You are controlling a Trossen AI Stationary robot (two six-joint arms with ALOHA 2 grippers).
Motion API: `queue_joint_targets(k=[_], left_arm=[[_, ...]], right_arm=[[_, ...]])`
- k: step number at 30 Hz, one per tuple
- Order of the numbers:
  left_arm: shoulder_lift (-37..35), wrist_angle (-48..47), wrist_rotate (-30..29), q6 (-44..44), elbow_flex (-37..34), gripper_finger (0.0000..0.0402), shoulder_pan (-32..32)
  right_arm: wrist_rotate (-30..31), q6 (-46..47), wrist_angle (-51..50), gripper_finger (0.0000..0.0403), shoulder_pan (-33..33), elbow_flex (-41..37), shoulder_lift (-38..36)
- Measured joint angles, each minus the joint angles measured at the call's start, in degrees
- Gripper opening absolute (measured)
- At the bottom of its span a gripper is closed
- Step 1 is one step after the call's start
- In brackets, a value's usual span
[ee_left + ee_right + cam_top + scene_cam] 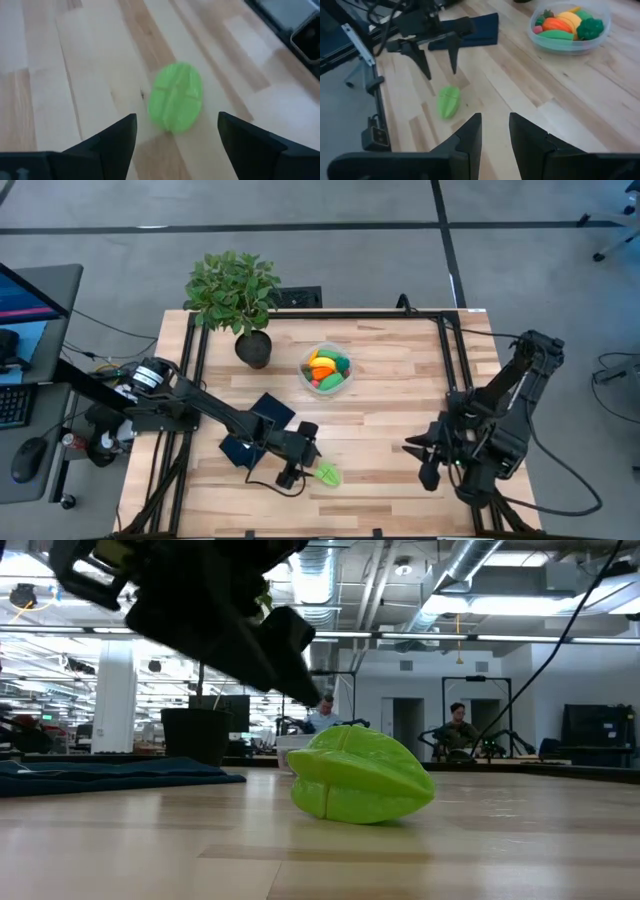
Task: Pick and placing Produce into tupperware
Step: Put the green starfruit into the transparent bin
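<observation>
A green ribbed oblong toy piece (pixel 328 474) (pixel 360 777) lies on its side on the wood near the table's near edge. My left gripper (pixel 177 116) (pixel 300 452) hovers open just left of it, its fingers standing apart from the piece (pixel 176 96) and touching nothing. In the right wrist view the same gripper (pixel 438 70) points down above the green piece (pixel 448 101). The round clear tupperware (pixel 327 370) (pixel 568 31) holds orange, yellow, red and green produce. My right gripper (pixel 495 120) (pixel 420 455) waits at the table's right, fingers a little apart.
A leafy potted plant (pixel 240 295) stands at the far edge, left of the tupperware. A dark flat rectangle (pixel 262 425) (pixel 470 30) lies under my left arm. Black frame rails (pixel 450 350) run along the table's sides. Bare wood lies between the green piece and the tupperware.
</observation>
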Motion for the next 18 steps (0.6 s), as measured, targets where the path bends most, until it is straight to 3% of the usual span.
queue_joint_targets(k=[6,14,18], left_arm=[[1.79,1.28,-2.64,1.34,0.01,0.0271,-0.25],[8.45,1.71,-1.49,2.2,1.61,0.0271,-0.22],[9.03,1.86,-3.54,-5.25,2.78,0.0271,-0.16]], right_arm=[[-0.03,0.45,0.54,0.0093,1.74,0.0,0.02],[-0.15,1.62,0.26,0.0093,2.32,0.0,0.04],[-0.25,1.6,0.01,0.0093,2.6,0.0,0.04]])
